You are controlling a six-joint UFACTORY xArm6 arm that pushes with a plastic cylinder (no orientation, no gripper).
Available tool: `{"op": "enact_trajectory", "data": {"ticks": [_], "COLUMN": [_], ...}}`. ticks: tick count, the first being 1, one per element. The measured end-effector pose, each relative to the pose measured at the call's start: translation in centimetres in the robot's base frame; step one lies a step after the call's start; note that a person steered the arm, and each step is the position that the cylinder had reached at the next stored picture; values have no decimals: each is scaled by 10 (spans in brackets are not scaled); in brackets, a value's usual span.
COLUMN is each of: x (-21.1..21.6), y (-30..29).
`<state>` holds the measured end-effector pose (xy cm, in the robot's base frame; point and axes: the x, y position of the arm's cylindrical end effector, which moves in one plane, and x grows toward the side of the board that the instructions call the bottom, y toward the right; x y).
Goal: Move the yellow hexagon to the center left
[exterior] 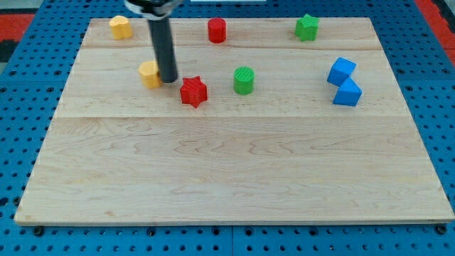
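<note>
A yellow hexagon (149,73) lies on the wooden board left of the middle, in the upper half. My tip (168,80) stands right against its right side, touching or nearly touching it. A second yellow block (120,27) sits at the board's top left corner. A red star (193,92) lies just right of my tip, a little lower.
A red cylinder (217,30) stands at the top middle. A green star (307,27) is at the top right. A green cylinder (244,80) is right of the red star. Two blue blocks (341,71) (348,93) sit together at the right. The board (227,171) rests on a blue pegboard.
</note>
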<state>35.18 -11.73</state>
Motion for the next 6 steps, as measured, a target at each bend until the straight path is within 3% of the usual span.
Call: {"op": "enact_trajectory", "data": {"ticks": [1,3,4,5,6], "x": [-40,-17,-35,-10,19], "y": [6,-86,-2,10,-43]}}
